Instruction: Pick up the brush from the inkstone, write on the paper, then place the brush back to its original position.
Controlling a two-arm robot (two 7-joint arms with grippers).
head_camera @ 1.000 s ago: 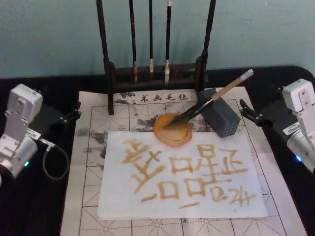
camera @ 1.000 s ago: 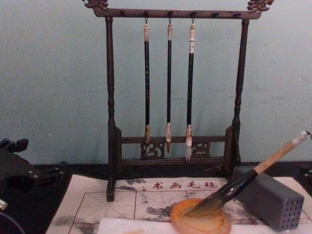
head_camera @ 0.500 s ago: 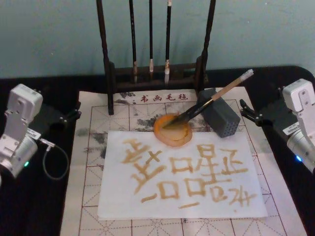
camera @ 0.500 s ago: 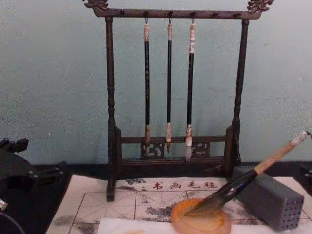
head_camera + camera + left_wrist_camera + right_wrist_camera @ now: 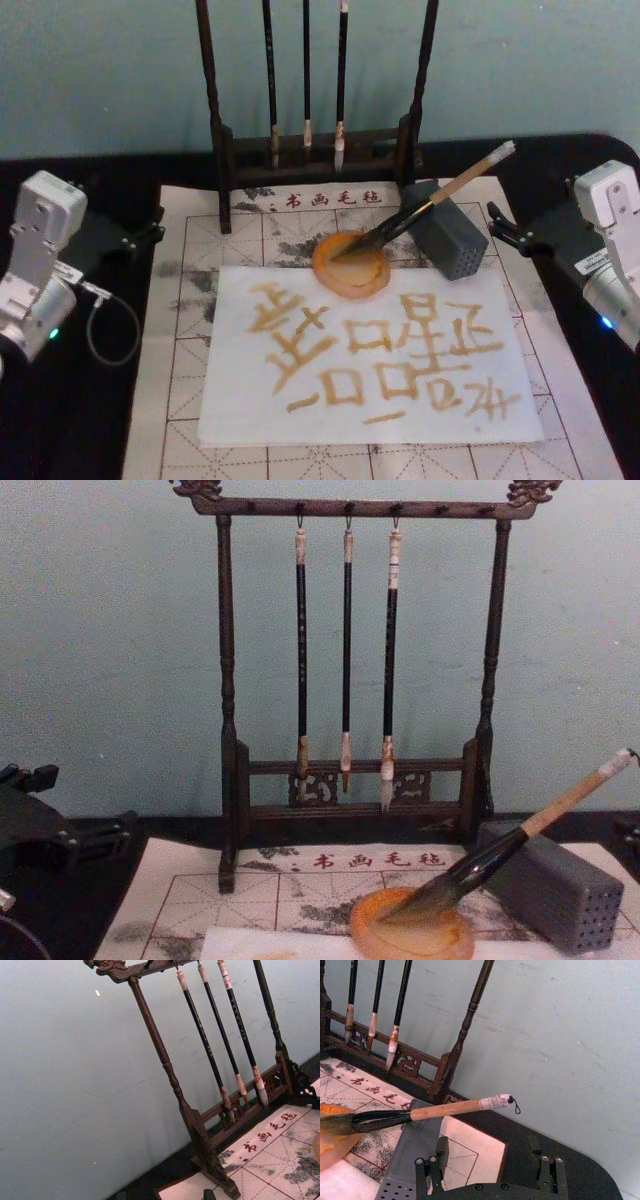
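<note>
The brush (image 5: 430, 200) lies slanted, its olive bristles in the round amber inkstone (image 5: 350, 265) and its tan handle across the grey block (image 5: 447, 240), white cap pointing back right. The white paper (image 5: 230, 410) in front of the inkstone carries several golden-brown characters. My left gripper (image 5: 153, 225) sits at the mat's left edge, open and holding nothing. At the mat's right edge, near the block, my right gripper (image 5: 497, 226) is also open and holds nothing. In the right wrist view the brush (image 5: 445, 1109) lies beyond the spread fingers (image 5: 439, 1160).
A dark wooden rack (image 5: 225, 150) with three thin hanging brushes (image 5: 346, 650) stands behind the inkstone. A gridded felt mat (image 5: 190, 250) lies under the paper on the black table (image 5: 120, 420). A cable loop (image 5: 110, 330) lies by the left arm.
</note>
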